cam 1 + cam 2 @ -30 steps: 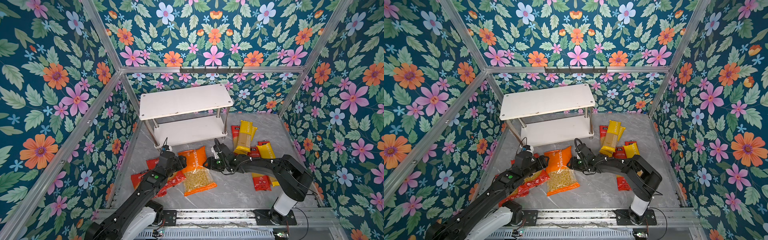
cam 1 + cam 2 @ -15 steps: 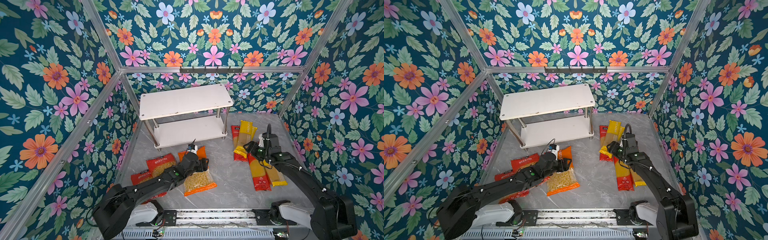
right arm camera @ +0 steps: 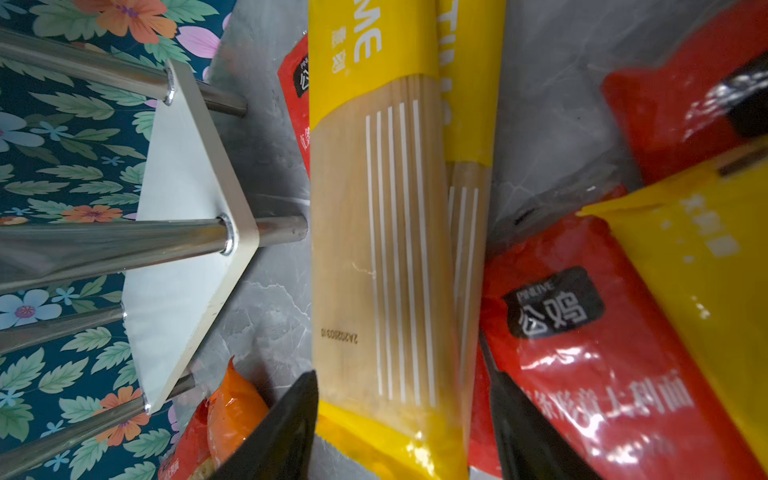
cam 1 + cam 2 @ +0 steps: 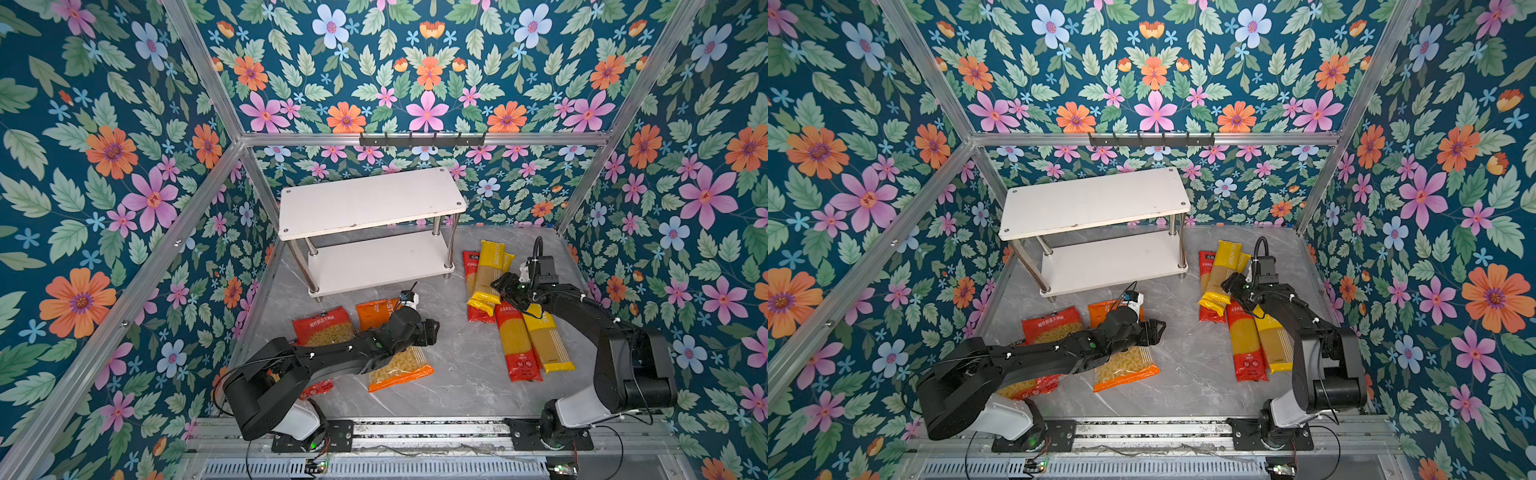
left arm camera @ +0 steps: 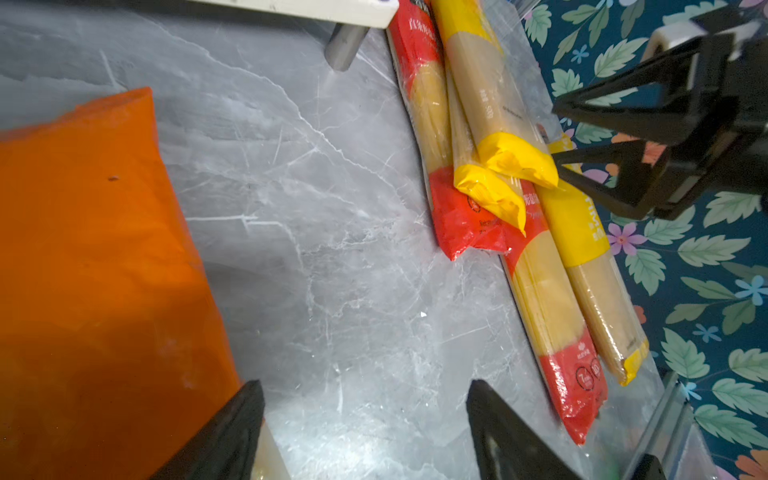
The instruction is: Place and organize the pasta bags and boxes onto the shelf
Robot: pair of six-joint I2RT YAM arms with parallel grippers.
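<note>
Straddling the near end of the top yellow pack (image 3: 374,249), right hand (image 5: 557,135) stands wide, not gripping — long axis runs straight ahead from it; left hand (image 5: 365,384), wide and empty, lies farther.

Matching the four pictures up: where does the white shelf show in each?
In a top view: the shelf stands centre, at the back.
In a top view: shelf again centre back.
Left wrist: shelf shows only a board corner and one leg.
Right wrist: shelf lower board and legs, side-on.
Shared landmark: red spaghetti pack beside its leg.
</note>
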